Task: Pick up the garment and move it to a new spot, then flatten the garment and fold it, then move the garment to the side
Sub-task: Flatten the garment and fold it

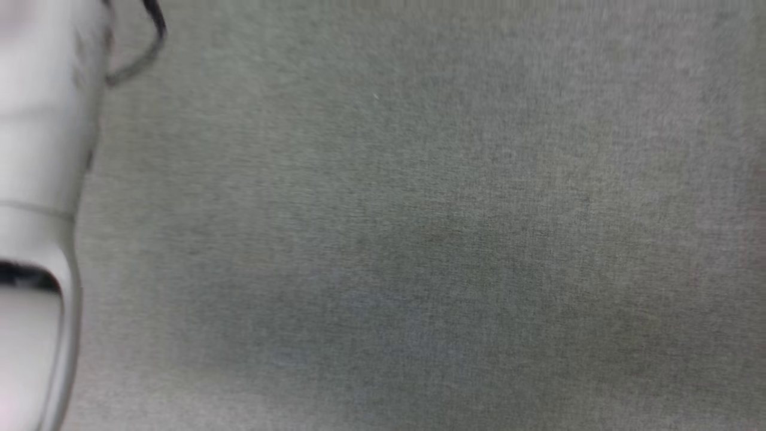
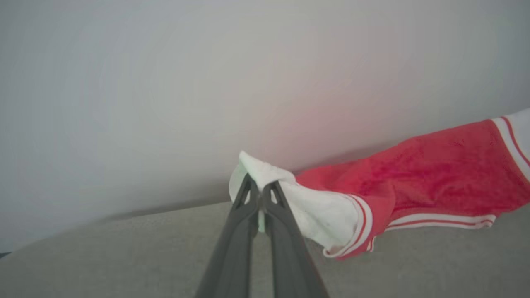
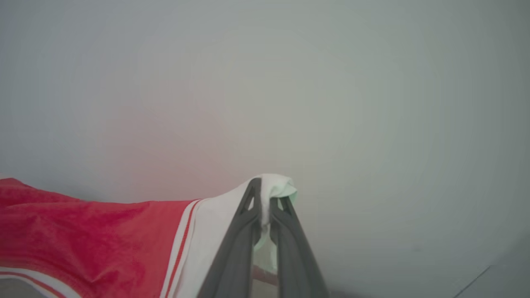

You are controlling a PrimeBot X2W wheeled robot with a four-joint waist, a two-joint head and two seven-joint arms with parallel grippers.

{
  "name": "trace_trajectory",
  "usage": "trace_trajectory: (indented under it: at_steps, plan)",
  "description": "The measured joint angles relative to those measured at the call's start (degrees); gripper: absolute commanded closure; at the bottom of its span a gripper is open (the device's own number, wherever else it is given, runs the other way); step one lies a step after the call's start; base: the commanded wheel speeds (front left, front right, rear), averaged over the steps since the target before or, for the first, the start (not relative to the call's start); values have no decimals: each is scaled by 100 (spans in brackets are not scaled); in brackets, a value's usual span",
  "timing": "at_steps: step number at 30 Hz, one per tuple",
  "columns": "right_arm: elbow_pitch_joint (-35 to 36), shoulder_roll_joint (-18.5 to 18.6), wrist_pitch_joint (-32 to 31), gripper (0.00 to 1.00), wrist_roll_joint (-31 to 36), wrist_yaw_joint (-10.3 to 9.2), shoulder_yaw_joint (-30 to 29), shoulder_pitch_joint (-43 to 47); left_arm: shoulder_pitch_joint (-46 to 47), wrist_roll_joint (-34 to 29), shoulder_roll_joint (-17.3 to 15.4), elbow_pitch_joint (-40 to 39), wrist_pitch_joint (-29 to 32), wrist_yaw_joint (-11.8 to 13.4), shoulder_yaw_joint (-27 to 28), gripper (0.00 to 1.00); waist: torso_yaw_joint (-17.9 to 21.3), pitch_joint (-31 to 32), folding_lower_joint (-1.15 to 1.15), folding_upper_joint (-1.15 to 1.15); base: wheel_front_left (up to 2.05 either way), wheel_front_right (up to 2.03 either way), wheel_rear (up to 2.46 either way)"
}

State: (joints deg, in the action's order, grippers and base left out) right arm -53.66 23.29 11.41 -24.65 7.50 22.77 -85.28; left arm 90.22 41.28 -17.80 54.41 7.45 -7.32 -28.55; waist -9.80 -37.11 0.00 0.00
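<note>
Close against the left wrist camera, the left gripper [image 2: 261, 187] rises from the bottom edge, its roots cut off by the frame. Its two dark fingers are pressed together on a bunched fold of white sleeve cloth, and the pinched part of the fold is hidden between them. From that grip the garment [image 2: 434, 169] stretches away to the right, white sleeve first, then striped trim and red body, until the frame's right edge cuts it off. Its lower hem hangs near a grey fabric surface [image 2: 124, 256], though whether they touch is hard to tell. Behind it stands a pale wall [image 2: 165, 82] tinged pink by the red cloth. Seen from the right wrist, the right gripper [image 3: 270, 191] is likewise clamped on a wad of white cloth that bulges over its tips. From there the same shirt runs off leftward past a red-and-white stripe and is cut by the left edge. The head view is blurred. A pale forearm [image 1: 36, 149], cropped by the left edge, runs down that side with a dark cable [image 1: 146, 51] looping beside it near the top, and beyond them lies grey woven material whose detail cannot be made out.
</note>
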Motion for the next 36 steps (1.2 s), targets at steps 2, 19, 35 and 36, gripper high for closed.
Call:
trace_trajectory:
  at_steps: [2, 19, 35, 36]
  plan:
    - [125, 123, -135, 100, -265, 0, 46, 349, -372, 22, -105, -188, 158, -1, -164, 100, -36, 185, 0, 0, 0, 0, 0]
    - [2152, 1207, -2269, 100, -2157, 0, 488, 4011, -4406, 641, -1614, -3129, 981, 704, -259, 100, 72, 2132, 0, 0, 0, 0, 0]
    - [4487, 2124, -3901, 100, -2947, 0, -224, 7480, -8306, 1426, -3143, -7121, 1595, 2740, 234, 100, 319, 3279, 0, 0, 0, 0, 0]
    - [4587, 2128, -3972, 100, -2973, 0, -328, 7676, -8489, 1433, -3200, -7246, 1577, 2821, 245, 100, 330, 3283, 0, 0, 0, 0, 0]
